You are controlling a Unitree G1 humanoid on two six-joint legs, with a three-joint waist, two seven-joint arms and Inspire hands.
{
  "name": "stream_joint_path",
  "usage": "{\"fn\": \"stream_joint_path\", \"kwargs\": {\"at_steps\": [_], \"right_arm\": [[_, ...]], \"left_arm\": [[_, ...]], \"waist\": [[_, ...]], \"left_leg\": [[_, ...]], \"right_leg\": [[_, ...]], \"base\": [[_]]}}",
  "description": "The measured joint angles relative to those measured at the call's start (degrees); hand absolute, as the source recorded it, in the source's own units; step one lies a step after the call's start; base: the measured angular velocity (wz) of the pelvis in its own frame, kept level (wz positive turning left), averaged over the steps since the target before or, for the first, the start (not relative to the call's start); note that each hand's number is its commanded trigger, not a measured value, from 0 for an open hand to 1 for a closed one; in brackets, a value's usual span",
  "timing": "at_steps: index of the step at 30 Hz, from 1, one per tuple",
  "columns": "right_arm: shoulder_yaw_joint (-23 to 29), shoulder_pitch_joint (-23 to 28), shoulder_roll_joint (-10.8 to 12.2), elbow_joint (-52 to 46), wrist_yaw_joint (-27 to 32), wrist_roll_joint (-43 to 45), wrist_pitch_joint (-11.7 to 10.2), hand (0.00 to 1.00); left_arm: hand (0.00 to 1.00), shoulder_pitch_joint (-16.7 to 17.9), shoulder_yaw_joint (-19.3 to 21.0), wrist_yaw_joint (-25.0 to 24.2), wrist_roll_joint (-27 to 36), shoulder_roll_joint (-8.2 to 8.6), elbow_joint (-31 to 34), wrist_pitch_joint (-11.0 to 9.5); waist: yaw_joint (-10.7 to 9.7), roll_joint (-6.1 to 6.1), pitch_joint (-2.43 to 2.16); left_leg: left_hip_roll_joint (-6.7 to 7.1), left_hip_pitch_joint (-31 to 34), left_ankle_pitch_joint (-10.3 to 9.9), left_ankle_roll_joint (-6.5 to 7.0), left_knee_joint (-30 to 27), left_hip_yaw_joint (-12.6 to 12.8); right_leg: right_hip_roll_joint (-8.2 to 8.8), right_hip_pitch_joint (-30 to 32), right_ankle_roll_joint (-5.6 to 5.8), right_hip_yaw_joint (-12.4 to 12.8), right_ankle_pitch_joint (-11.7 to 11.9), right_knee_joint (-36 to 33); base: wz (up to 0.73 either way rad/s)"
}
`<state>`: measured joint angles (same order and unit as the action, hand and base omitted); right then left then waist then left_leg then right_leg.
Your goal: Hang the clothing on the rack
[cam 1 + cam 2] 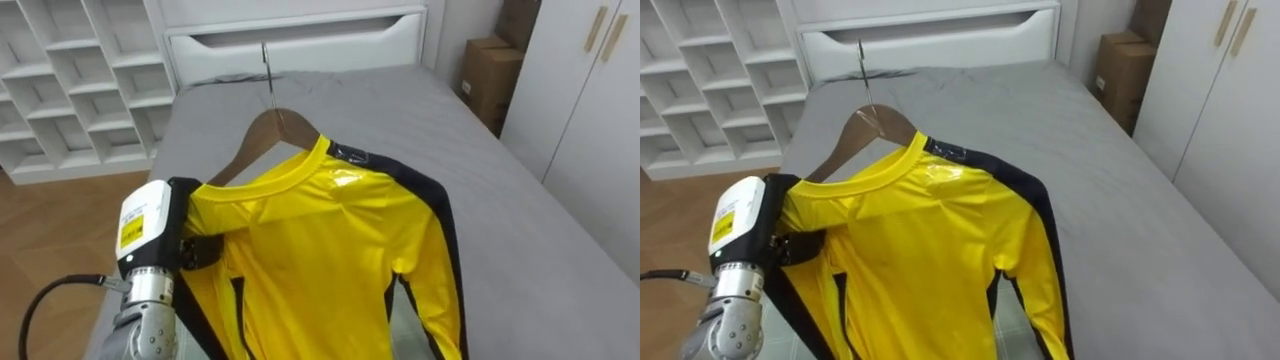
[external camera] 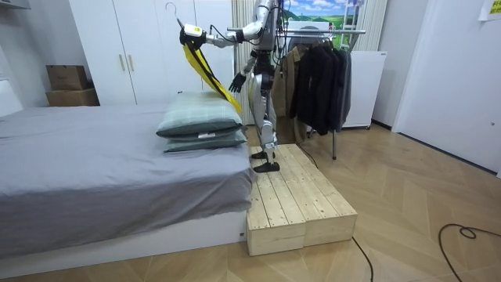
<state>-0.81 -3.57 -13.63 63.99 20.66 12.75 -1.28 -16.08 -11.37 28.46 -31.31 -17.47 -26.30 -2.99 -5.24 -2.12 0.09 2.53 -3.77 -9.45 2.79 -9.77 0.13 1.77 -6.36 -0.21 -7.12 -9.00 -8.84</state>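
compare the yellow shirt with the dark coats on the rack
Colour: the shirt is bright yellow with dark trim; the coats are dark.
Support: the shirt sits on a wooden hanger held up over the bed by the left robot hand; the coats hang from the rack.
Number: one shirt, several coats bunched together.
Both hang clear of the floor.

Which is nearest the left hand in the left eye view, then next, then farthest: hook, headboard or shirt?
1. shirt: its shoulder is gripped in the left hand, at lower left.
2. hook: up and to the right of the hand, above the collar.
3. headboard: farthest, at the back, beyond the hook.
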Motion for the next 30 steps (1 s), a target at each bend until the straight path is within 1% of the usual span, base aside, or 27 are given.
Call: {"fn": "stream_joint_path", "kwargs": {"at_steps": [3,5,7,8,10,13,15,16,20,21,25,28,30], "right_arm": [[0.0,0.0,-0.3,-4.8,2.9,5.7,-0.6,0.00],[0.0,0.0,-0.4,-7.9,3.7,9.6,-0.6,0.00],[0.0,-0.2,-0.4,-11.1,3.8,13.1,-0.8,0.00],[0.0,-0.2,-0.4,-14.1,3.8,15.4,-0.7,0.00],[0.0,-0.2,-0.4,-18.7,3.9,18.9,-0.8,0.00],[-0.1,-0.1,-0.4,-25.0,4.4,22.6,-1.3,0.00],[-0.4,0.4,-0.4,-29.4,5.0,25.3,-1.3,0.00],[-0.4,0.6,-0.4,-30.4,5.2,25.9,-1.4,0.00],[-0.9,1.3,-0.2,-37.0,6.5,26.6,-1.1,0.00],[-1.5,1.5,-0.2,-38.7,6.7,27.9,-1.1,0.00],[-3.1,1.5,-0.1,-41.2,6.7,30.1,-1.3,0.00],[-3.9,1.5,-0.1,-42.2,6.6,30.2,-1.1,0.00],[-4.4,1.4,-0.1,-43.7,6.5,30.2,-1.1,0.00]], "left_arm": [[1.00,0.6,0.0,0.0,0.2,-0.16,0.5,0.0],[1.00,0.7,0.0,0.0,0.1,-0.16,0.9,0.0],[1.00,0.8,0.0,-0.2,-0.6,-0.16,1.0,0.0],[1.00,0.9,0.1,-0.5,-0.8,-0.19,1.7,0.1],[1.00,1.0,0.1,-1.1,-0.8,-0.24,3.0,0.2],[1.00,1.3,0.1,-2.0,-0.9,-0.25,5.5,0.2],[1.00,1.9,0.1,-2.3,-0.9,-0.23,5.6,0.2],[1.00,2.2,0.1,-2.4,-0.9,-0.22,5.6,0.2],[1.00,2.5,0.1,-3.6,-2.2,-0.09,5.7,1.8],[1.00,2.5,0.1,-4.0,-2.4,-0.07,6.2,2.2],[1.00,2.5,0.1,-4.3,-4.0,0.45,7.8,2.4],[1.00,2.5,0.1,-4.3,-4.6,0.80,8.3,2.5],[1.00,2.5,0.1,-4.3,-4.9,1.34,8.3,2.6]], "waist": [[0.7,0.13,-0.04],[1.1,0.21,-0.09],[1.3,0.29,-0.14],[1.6,0.32,-0.13],[1.5,0.44,-0.14],[2.0,0.83,-0.29],[2.1,1.21,-0.22],[2.1,1.29,-0.26],[2.6,1.40,-0.22],[2.6,1.37,-0.23],[2.7,1.17,-0.34],[3.4,0.90,-0.37],[3.8,0.75,-0.34]], "left_leg": [[-0.05,-0.1,0.0,0.00,-0.1,0.1],[-0.05,0.0,0.0,0.00,0.0,0.1],[-0.05,0.0,0.0,0.01,0.0,0.1],[-0.07,0.0,0.0,0.00,0.0,0.1],[-0.07,0.0,0.0,0.00,0.0,0.1],[-0.08,-0.1,0.0,0.00,0.0,0.1],[-0.10,-0.8,0.0,0.00,0.1,0.1],[-0.10,-0.9,0.0,0.00,0.1,0.1],[-0.45,-0.7,0.0,0.00,0.0,0.2],[-0.45,-0.7,0.0,0.00,0.1,0.2],[-0.55,-0.8,0.0,0.00,0.1,0.2],[-0.66,-0.9,0.0,0.00,0.1,0.5],[-0.75,-0.9,0.0,-0.01,0.1,0.7]], "right_leg": [[0.03,0.0,0.00,-0.2,0.0,-0.1],[0.04,0.3,0.00,-0.2,0.0,-0.1],[0.05,0.3,0.00,-0.1,0.0,-0.1],[0.06,0.3,0.00,-0.1,0.0,-0.2],[0.07,0.3,0.00,-0.1,0.0,-0.1],[0.08,0.2,0.00,0.0,0.0,-0.2],[0.07,-0.5,0.00,-0.2,0.0,0.0],[0.07,-0.6,0.00,-0.3,0.0,0.0],[0.11,-0.4,0.02,-0.3,0.0,-0.1],[0.09,-0.4,0.02,-0.3,0.0,-0.1],[-0.01,-0.5,-0.05,-0.4,0.1,-0.1],[-0.07,-0.5,-0.05,-0.2,0.1,-0.3],[-0.14,-0.5,-0.06,0.0,0.1,-0.3]], "base": [[0.01],[0.00],[0.00],[0.00],[0.00],[0.00],[0.00],[0.00],[0.00],[0.00],[0.00],[-0.04],[-0.05]]}}
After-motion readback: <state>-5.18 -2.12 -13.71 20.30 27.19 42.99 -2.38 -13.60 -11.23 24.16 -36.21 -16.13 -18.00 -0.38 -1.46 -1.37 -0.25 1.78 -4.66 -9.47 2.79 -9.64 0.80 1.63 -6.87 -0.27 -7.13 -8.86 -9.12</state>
